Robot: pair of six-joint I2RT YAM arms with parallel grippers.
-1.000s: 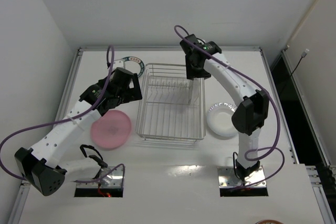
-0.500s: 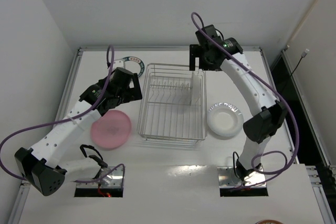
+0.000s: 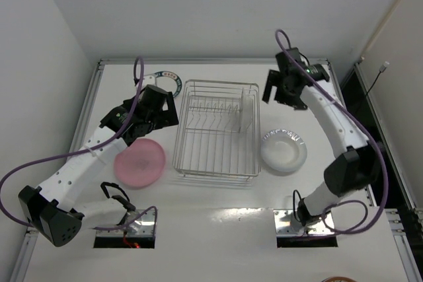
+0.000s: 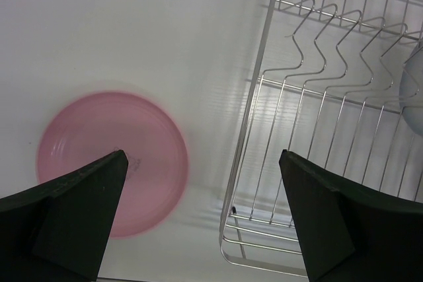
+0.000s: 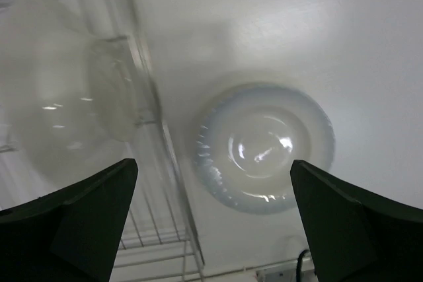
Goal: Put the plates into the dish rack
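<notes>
The dish rack [image 3: 179, 138] stands mid-table. A plain white plate [image 3: 246, 113] stands upright in its right side. The pink plate [image 3: 139, 162] lies flat left of the rack. The white ribbed-rim plate [image 3: 283, 151] lies flat right of it. The blue-rimmed plate [image 3: 169, 77] lies at the back left, partly hidden by my left arm. My left gripper [image 3: 162, 107] is open and empty above the gap between the pink plate [image 4: 109, 163] and the rack [image 4: 255, 97]. My right gripper [image 3: 280, 90] is open and empty, high beyond the ribbed plate [image 5: 264, 146], right of the racked plate [image 5: 59, 90].
The rack's upright tines [image 4: 330, 37] run along its far part. The table has a raised metal rim [image 3: 211, 61] at the back and sides. White walls close in on the left and behind. The arm bases sit at the near edge.
My right gripper has risen off the white plate standing in the rack and swung right, beyond the ribbed plate. The left arm has not moved.
</notes>
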